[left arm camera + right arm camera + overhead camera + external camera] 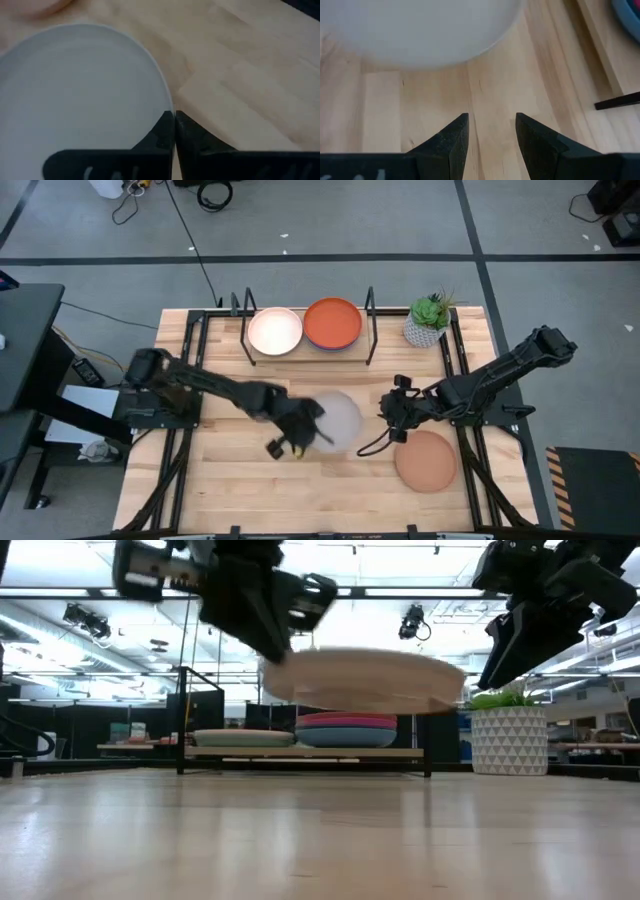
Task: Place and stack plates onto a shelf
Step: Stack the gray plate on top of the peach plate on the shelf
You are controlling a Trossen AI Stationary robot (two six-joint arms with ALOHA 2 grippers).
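Plates are the subject: in the overhead view, left to right, the left gripper (300,432) sits at centre frame with its fingers pinched together on the near rim of a pale grey plate (338,420), which the table-level view shows lifted clear of the tabletop (240,480) and roughly level. The plate extends to the right of that gripper, towards the other arm. Above it in the frame, at upper centre, stands the shelf (310,348), carrying a cream plate (274,330) on its left half and an orange plate (332,322) on its right half; the table-level view shows the orange one topping a small stack. The shelf lies well apart from the held plate, straight up the frame, so the carry probably runs in that direction. The right gripper (393,420) hovers just right of the grey plate with its fingers apart, holding nothing. A tan-brown plate (427,460) rests on the table at lower right, nearest the right arm. A potted plant (428,320) stands right of the shelf.
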